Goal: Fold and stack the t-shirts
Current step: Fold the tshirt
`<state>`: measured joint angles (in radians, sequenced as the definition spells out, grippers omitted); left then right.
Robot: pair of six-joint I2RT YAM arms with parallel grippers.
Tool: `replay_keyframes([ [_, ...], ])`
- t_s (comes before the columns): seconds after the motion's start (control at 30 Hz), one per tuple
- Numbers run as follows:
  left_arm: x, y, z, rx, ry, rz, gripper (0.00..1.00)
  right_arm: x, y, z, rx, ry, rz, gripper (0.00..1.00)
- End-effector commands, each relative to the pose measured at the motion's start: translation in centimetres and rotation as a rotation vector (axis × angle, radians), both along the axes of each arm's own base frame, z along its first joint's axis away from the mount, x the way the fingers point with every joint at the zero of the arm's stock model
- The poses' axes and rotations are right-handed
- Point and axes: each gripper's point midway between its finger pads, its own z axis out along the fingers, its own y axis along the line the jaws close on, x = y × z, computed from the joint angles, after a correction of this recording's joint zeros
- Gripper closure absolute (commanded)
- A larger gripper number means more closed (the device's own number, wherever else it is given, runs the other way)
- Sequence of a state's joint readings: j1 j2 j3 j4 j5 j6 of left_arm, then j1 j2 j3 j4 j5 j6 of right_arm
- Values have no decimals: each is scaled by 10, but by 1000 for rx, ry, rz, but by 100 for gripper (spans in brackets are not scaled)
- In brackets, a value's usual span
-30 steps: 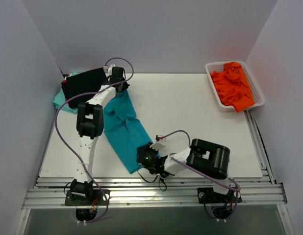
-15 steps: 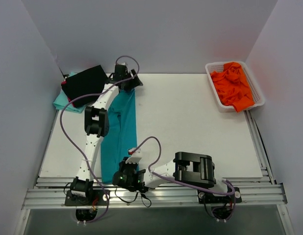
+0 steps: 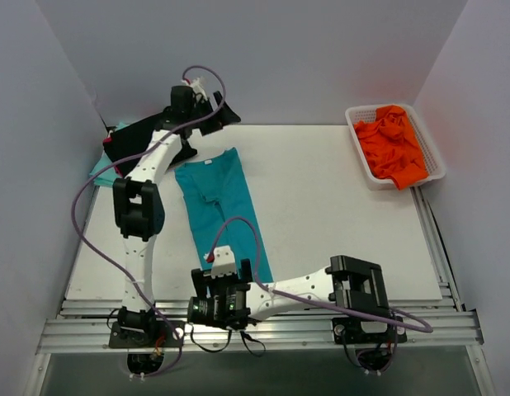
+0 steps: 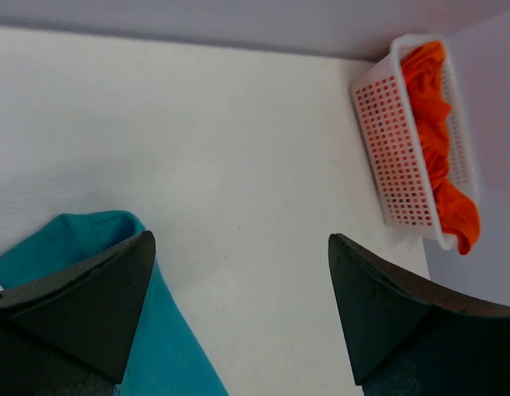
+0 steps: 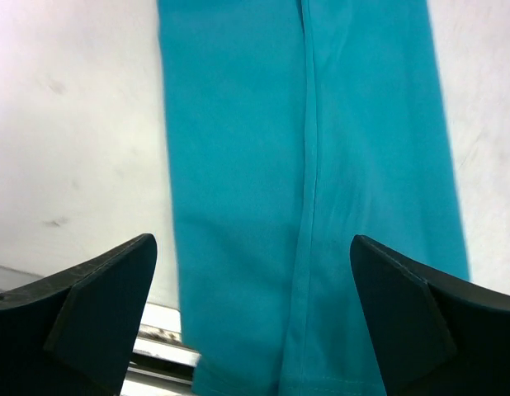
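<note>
A teal t-shirt, folded into a long strip, lies flat on the white table from back left to the near edge. My left gripper is open and empty, raised behind the shirt's collar end; its view shows that end beside the left finger. My right gripper is open just above the shirt's near hem, with the cloth between its spread fingers. A black t-shirt lies on another teal one at the back left. Orange t-shirts fill the basket.
The white mesh basket stands at the back right and also shows in the left wrist view. Grey walls close the back and sides. Metal rails run along the near edge.
My left gripper has let go of the teal shirt's collar end and risen toward the back wall. The shirt now lies flat, its near end swung right. My right gripper's jaws are now spread over the hem.
</note>
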<state>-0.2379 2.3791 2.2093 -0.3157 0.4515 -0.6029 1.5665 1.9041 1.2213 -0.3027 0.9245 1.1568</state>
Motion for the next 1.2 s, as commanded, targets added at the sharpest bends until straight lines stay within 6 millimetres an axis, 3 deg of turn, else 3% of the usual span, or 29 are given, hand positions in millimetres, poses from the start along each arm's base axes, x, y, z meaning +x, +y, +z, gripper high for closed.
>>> replay_keyframes([
  [0.0,-8,31,140,-45,-312,6,6,33,-5,89,11,-141,-42,0],
  [0.1,-17,44,146,-31,-313,-2,6,59,4,118,48,-142,-42,0],
  [0.23,-25,54,123,68,-263,-29,6,93,7,155,116,-164,-39,1],
  [0.3,-20,62,115,119,-240,2,6,133,1,164,144,-179,-57,6],
  [0.33,-22,67,108,133,-206,24,6,148,10,167,214,-163,-34,11],
  [0.37,-25,72,97,140,-173,45,6,167,6,161,223,-143,-37,19],
  [0.4,-28,76,92,126,-154,72,6,209,-14,145,212,-118,-101,27],
  [0.43,-26,77,96,109,-194,83,6,226,-13,141,243,-100,-98,43],
  [0.47,-35,80,111,91,-230,96,6,244,-19,134,243,-92,-118,52],
  [0.5,-45,84,77,86,-158,107,6,273,-35,109,208,-69,-158,68],
  [0.57,-54,88,89,67,-212,126,6,301,-30,102,256,-50,-128,91],
  [0.6,-64,91,64,66,-157,135,6,313,-29,78,237,-19,-124,100],
  [0.63,-66,92,64,59,-171,139,6,329,-36,71,248,-9,-137,100],
  [0.67,-72,92,68,55,-184,139,6,339,-27,76,279,-6,-110,100],
  [0.7,-75,93,63,52,-177,141,6,346,-24,55,257,20,-105,100],
  [0.73,-79,93,53,54,-167,140,6,350,-22,48,240,28,-98,100],
  [0.77,-83,93,54,52,-174,138,6,358,-15,56,254,13,-93,100],
  [0.8,-86,94,49,56,-163,140,6,359,-8,39,241,40,-75,100],
  [0.9,-89,96,42,62,-170,144,6,362,6,25,257,65,-47,100],
  [1.17,-94,96,20,70,-146,136,5,369,19,11,292,73,-31,100],
])
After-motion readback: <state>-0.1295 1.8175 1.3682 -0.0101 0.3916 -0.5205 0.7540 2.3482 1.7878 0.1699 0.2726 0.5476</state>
